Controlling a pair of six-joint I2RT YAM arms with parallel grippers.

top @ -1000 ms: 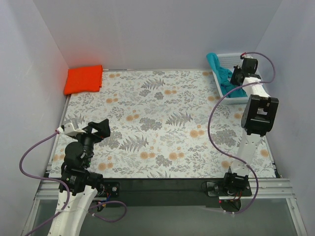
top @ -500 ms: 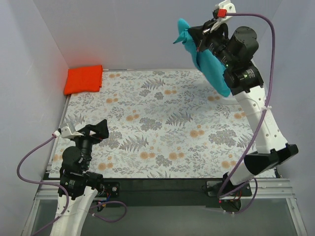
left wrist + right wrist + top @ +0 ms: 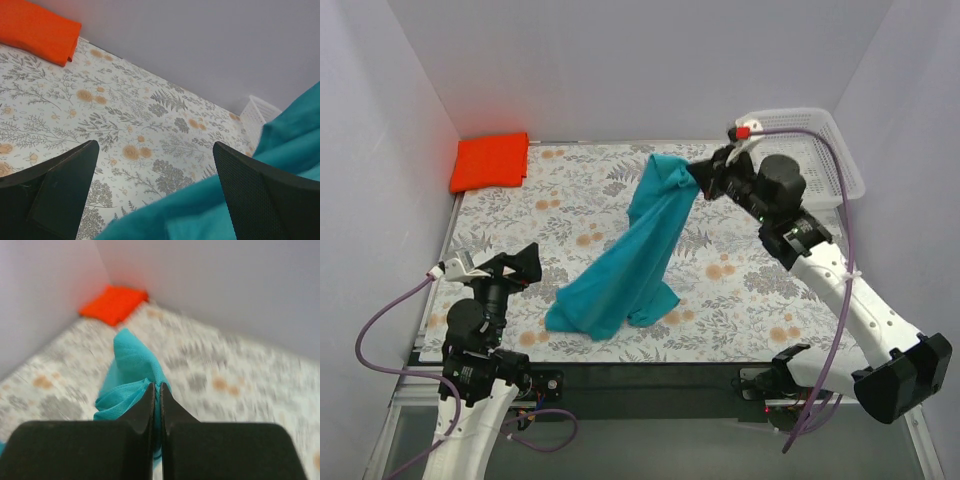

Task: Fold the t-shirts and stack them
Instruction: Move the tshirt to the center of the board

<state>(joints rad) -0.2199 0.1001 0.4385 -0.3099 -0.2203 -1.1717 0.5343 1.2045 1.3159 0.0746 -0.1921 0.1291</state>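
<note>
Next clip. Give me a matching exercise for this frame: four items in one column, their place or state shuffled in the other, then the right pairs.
1. teal t-shirt
2. orange t-shirt
3. white basket
4. left gripper

A. folded, far left corner of the table
B. open, holding nothing
C. far right corner of the table
D. hanging from the right gripper, lower end on the table

Pairs: 1-D, 2-A, 3-C, 4-B

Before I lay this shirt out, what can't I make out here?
Teal shirt collar and sleeves: top view, lost in its bunched folds.
Shirt's lower edge: left wrist view, cut off by frame and left gripper.
Table pattern: right wrist view, blurred.
Basket near-left corner: top view, right arm covers it.
</note>
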